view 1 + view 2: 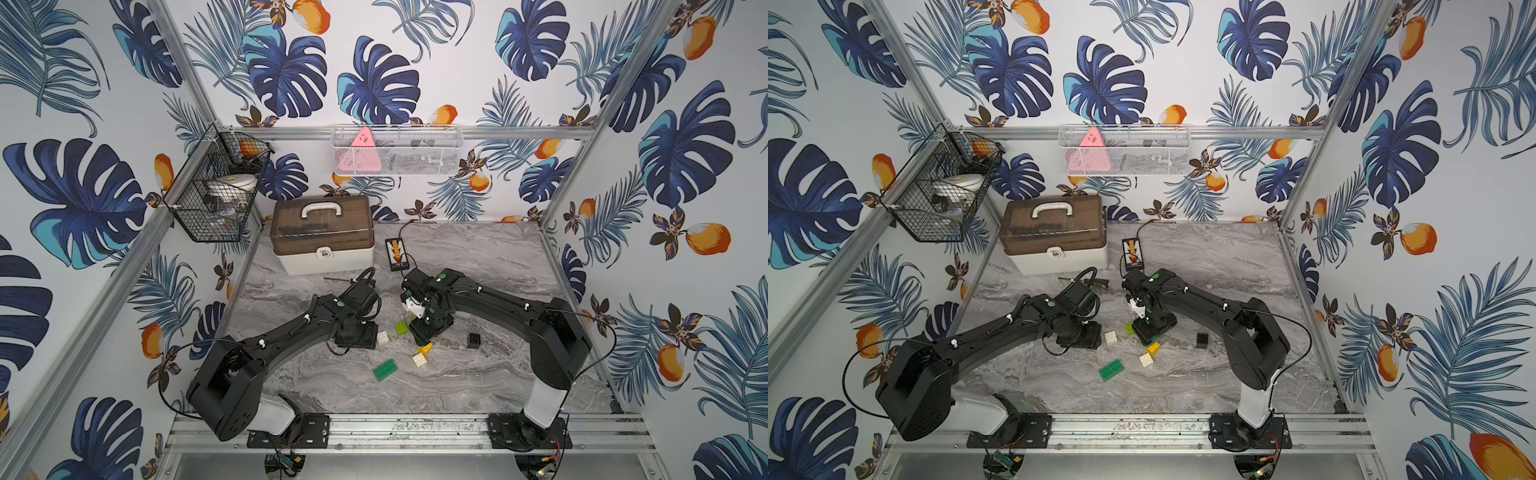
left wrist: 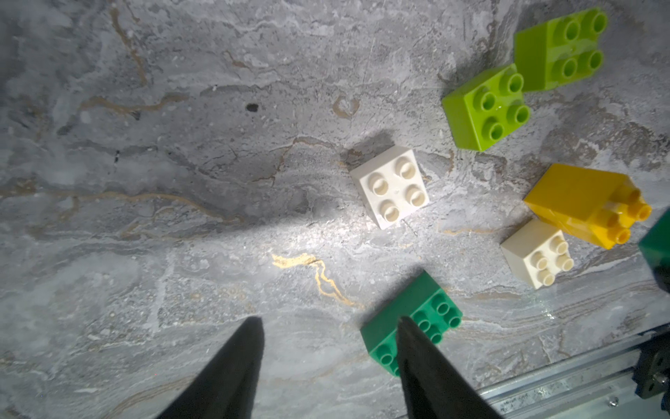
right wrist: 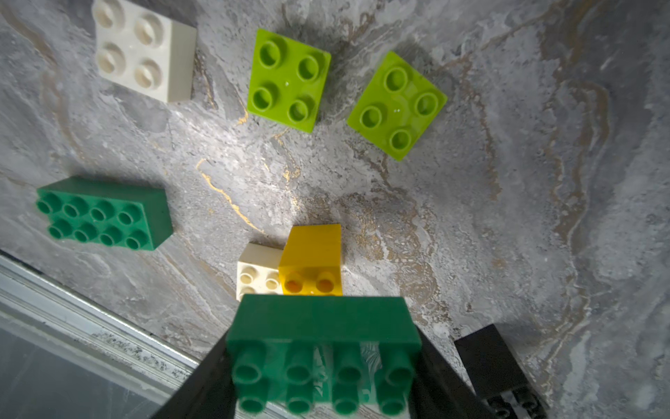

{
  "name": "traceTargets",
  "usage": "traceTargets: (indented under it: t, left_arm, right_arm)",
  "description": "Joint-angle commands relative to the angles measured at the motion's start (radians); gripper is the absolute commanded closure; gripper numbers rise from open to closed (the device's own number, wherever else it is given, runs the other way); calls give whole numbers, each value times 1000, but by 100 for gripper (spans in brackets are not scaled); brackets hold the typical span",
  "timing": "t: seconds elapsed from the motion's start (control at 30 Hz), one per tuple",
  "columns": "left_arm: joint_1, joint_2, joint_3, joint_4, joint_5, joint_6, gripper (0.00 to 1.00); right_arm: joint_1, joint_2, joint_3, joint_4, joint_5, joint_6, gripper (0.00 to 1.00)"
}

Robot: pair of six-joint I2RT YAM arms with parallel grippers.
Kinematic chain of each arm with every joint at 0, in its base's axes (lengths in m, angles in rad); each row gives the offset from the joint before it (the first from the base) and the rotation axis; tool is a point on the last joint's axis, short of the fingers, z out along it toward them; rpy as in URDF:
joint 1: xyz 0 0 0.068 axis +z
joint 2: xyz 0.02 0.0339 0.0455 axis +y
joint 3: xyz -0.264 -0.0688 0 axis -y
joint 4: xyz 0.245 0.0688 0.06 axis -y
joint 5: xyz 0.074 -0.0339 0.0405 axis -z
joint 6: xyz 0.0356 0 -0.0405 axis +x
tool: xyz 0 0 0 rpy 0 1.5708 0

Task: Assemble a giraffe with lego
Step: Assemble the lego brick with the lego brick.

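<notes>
Lego bricks (image 1: 419,360) lie scattered across the marble table (image 1: 478,386), and one dark green long brick (image 3: 319,319) is clamped in the right gripper (image 3: 322,370) above them. From the loose dark green brick (image 1: 385,370), the black brick (image 1: 473,340) sits at 2 o'clock and the left gripper (image 2: 328,323) hangs at 11 o'clock, jaws spread, holding nothing

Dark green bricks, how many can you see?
2. One dark green brick lies loose on the table; the other is clamped in the right gripper. More may be hidden.

A dark green brick (image 1: 385,370), white brick (image 1: 382,336) and black brick (image 1: 473,340) lie scattered on the marble counter (image 1: 498,266), with a storage case (image 1: 322,235) behind them.
</notes>
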Motion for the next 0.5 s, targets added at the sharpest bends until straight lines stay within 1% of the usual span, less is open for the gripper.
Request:
traceTargets:
  t: [0.0, 0.47]
  left_arm:
    - [3, -11, -6, -9, 5, 12, 36]
    - [3, 8, 6, -6, 7, 12, 36]
  right_arm:
    - [2, 19, 19, -36, 31, -30, 46]
    - [0, 34, -26, -8, 33, -18, 46]
